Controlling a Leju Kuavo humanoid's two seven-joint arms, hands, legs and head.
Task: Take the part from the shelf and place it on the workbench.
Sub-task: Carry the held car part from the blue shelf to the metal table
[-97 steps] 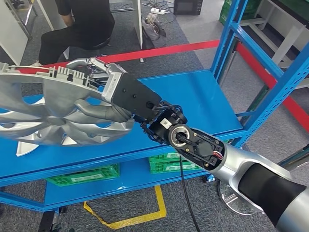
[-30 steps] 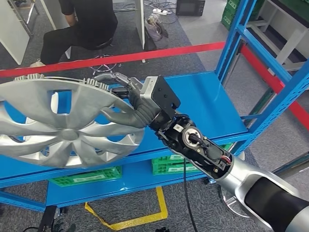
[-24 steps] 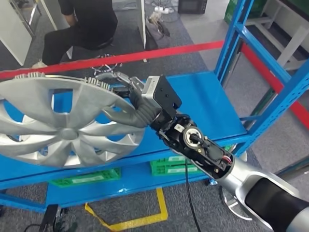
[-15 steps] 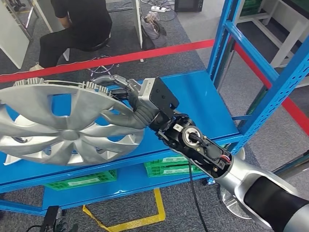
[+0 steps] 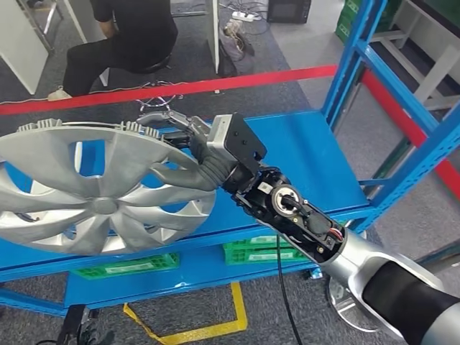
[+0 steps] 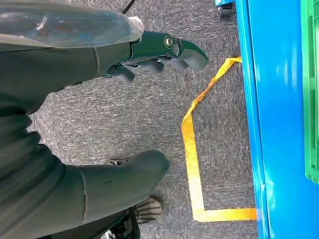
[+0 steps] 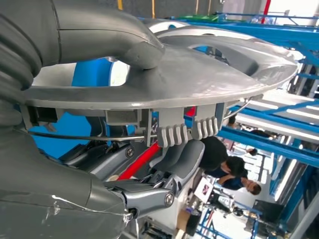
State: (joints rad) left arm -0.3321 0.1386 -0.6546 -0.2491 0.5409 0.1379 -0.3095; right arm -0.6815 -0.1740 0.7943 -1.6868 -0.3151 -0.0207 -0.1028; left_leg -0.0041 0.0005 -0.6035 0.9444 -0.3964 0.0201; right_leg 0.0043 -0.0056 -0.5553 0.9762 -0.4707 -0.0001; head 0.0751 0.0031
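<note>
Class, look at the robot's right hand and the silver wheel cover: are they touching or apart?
Touching. In the right wrist view the right hand grips the wheel cover, thumb pressed on its face and fingers under the rim.

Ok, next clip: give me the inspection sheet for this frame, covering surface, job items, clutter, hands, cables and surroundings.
Surface: blue shelf board, a white part on it, seen through the wheel cover's openings; no workbench identifiable.
Job's things: silver wheel cover, held above the shelf, face up, slightly tilted.
Clutter: green crates on the lower shelf level.
Hands: right hand grips the wheel cover's rim, thumb on its face, fingers underneath; left hand hangs over the grey carpet, fingers apart, holding nothing.
Cables: black cable hanging from the right forearm; loose cords on the floor beyond the red tape.
Surroundings: seated person behind the tape; yellow floor marking; blue shelf uprights.
</note>
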